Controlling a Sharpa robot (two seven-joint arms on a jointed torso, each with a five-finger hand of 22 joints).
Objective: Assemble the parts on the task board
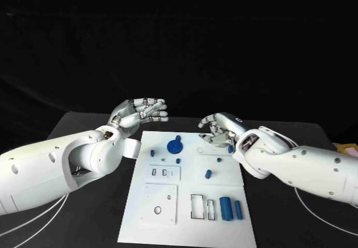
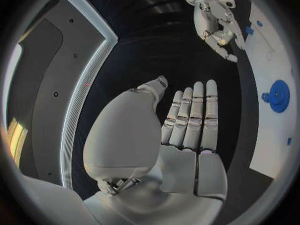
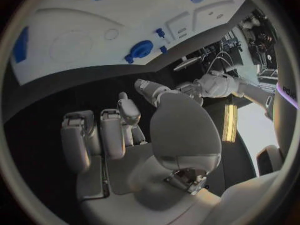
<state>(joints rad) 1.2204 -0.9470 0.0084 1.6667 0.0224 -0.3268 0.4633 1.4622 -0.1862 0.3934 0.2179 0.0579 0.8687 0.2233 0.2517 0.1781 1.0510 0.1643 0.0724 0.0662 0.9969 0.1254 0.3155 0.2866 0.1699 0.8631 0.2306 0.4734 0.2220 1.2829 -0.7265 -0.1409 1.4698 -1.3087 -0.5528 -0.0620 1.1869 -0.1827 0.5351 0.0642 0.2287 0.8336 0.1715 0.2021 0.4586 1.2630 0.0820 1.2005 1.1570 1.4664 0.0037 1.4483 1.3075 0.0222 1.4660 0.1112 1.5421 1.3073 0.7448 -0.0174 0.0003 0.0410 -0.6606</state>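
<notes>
White task board (image 1: 164,206) lies mid-table with blue parts on it: a gear (image 1: 175,146) near its far end, two cylinders (image 1: 225,207) near its near end. Left hand (image 1: 140,113) hovers beyond the board's far left corner, fingers straight, holding nothing. Right hand (image 1: 219,127) hangs over the far right edge, fingers loosely curled and apart, empty.

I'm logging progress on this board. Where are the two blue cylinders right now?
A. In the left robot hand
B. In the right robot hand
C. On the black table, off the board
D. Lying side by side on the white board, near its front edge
D: the two blue cylinders lie side by side on the white board, and both the left robot hand and the right robot hand hold nothing.
</notes>
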